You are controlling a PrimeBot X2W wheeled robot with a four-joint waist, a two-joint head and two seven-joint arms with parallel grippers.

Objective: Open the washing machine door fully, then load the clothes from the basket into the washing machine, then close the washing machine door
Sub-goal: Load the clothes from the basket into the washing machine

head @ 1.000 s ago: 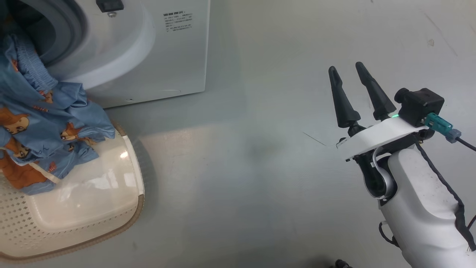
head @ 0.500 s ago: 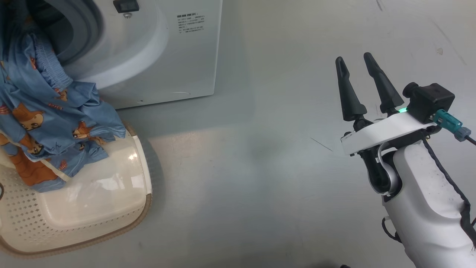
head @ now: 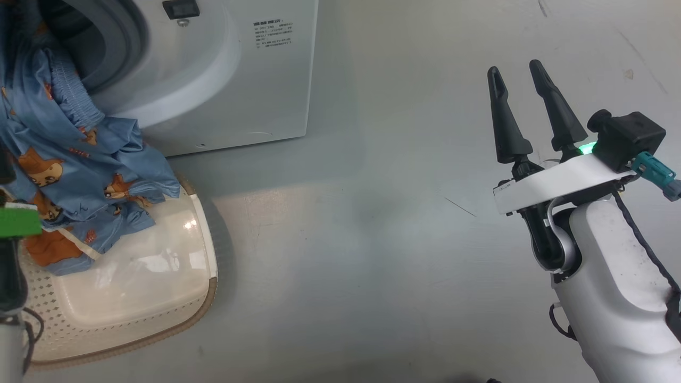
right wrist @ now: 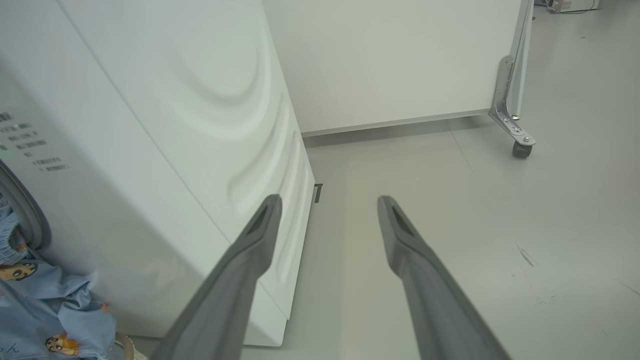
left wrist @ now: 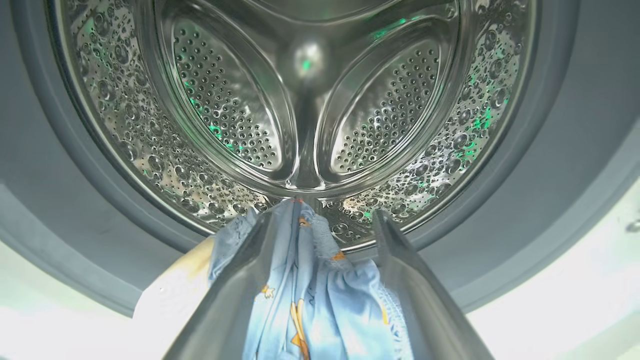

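Blue printed clothes (head: 80,159) are hanging half in and half out. The top of the bundle is lying over the lower lip of the washing machine (head: 255,80) opening, and the rest is trailing down onto the basket (head: 211,290). The basket is sitting on the grey floor (head: 346,239), right against the machine's front. The opening is standing clear, so the first step is looking done, though I cannot tell how wide the washing machine door is swung. Loading is looking about half way. Getting the cloth fully past the grey rubber seal (left wrist: 550,175) into the steel drum (left wrist: 310,100), then shutting the door, are remaining.

The left gripper (left wrist: 324,220) is pointing into the drum from just in front of the seal. Its jaws are standing wide apart with blue cloth lying loosely between them, not pinched as far as I can judge. A pale cream fold (left wrist: 170,295) is showing beside one finger. The right gripper (head: 513,66) is hovering over bare floor, well apart from the machine's front corner, with its jaws spread wide and holding nothing.

A white wheeled panel (right wrist: 390,65) is standing behind the machine, away from the work. The trailing cloth itself is looking like the obstacle, since anything left draped over the seal would be getting caught when the door closes.
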